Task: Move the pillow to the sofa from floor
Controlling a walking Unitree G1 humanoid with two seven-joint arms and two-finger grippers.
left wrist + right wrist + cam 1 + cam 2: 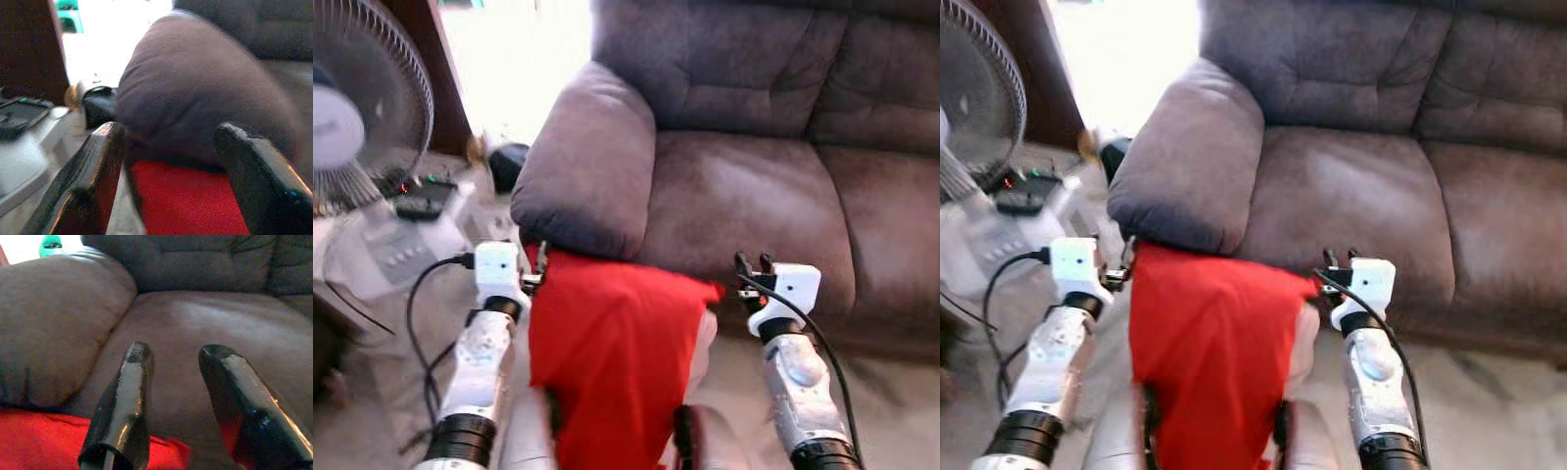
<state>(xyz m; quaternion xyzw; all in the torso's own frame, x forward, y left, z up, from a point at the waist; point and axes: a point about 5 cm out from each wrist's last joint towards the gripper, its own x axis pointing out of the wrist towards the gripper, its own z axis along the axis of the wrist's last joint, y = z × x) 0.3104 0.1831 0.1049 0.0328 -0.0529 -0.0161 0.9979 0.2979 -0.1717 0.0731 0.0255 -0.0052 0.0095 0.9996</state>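
While the left claw [540, 262] (parted) touches it, the pillow [612, 343] hangs before the sofa [754, 186].

Sofa [754, 186]: grey-brown, plump armrest, filling the back.
Fan [357, 98]: standing left, beside dark wood panel [435, 69].
Light: bright glare from the doorway [519, 59].
Floor [891, 401]: pale.

pillow [612, 362]: lower end cut off by frame edge, near the sofa [754, 196] front
fan [357, 108]: left part cut off, left of sofa armrest
left gripper [540, 262]: fingertips hidden against pillow edge; grip unclear
sofa in left wrist view: blurred
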